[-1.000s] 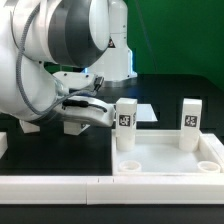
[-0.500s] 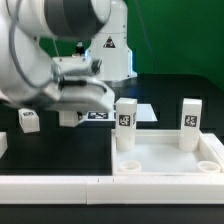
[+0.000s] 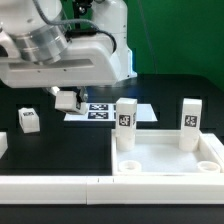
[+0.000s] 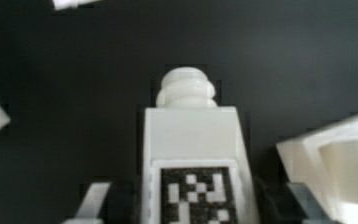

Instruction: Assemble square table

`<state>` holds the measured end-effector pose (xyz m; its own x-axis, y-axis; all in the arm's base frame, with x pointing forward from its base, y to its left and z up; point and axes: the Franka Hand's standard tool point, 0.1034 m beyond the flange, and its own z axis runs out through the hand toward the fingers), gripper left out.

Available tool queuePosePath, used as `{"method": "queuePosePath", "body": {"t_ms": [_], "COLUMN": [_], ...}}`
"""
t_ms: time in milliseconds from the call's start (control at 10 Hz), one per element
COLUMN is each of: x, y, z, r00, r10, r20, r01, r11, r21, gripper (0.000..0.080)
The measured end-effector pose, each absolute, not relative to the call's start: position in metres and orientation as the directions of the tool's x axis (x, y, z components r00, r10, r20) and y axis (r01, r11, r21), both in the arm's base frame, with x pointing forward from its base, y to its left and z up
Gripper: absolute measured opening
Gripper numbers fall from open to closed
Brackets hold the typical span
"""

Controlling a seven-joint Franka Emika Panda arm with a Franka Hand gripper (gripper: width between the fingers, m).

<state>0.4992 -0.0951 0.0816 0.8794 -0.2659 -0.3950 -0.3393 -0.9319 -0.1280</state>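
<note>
The white square panel (image 3: pixel 170 160) lies at the exterior view's right, with two tagged white legs standing in its far corner sockets (image 3: pixel 126 125) (image 3: pixel 191 125). A third tagged leg (image 3: pixel 29 121) sits loose on the black table at the left. My gripper (image 3: pixel 68 100) hangs above the table between that leg and the panel, touching neither. In the wrist view a tagged leg (image 4: pixel 194 130) lies in line between my fingers (image 4: pixel 96 200). The gripper (image 4: pixel 197 205) is partly closed and holds this leg.
The marker board (image 3: pixel 105 112) lies flat behind the panel. A long white rail (image 3: pixel 55 185) runs along the front edge. A white block (image 3: pixel 3 143) sits at the far left. A corner of the panel shows in the wrist view (image 4: pixel 327 150).
My gripper has closed on a leg and risen with it. The loose leg at the left has come into view.
</note>
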Motion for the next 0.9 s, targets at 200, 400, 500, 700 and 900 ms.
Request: {"method": "queuePosePath", "body": {"t_ms": [200,400,500,700,900], "x": [0.547,0.579,0.589,0.589,0.593], "y": [-0.076,-0.046,-0.034,-0.047,-0.048], "z": [0.100,0.117,0.121,0.116,0.118], "r00": [0.950,0.975,0.976,0.955,0.920], "r10": [-0.247,-0.222,-0.211,-0.213,-0.203], "r20": [-0.191,0.000,0.056,0.208,0.335], "r01": [-0.274,-0.220,-0.202,-0.196,-0.191], "r11": [-0.953,-0.967,-0.971,-0.976,-0.979], "r21": [-0.131,-0.128,-0.128,-0.096,-0.070], "gripper": [0.0284,0.0284,0.0284,0.0284,0.0284]}}
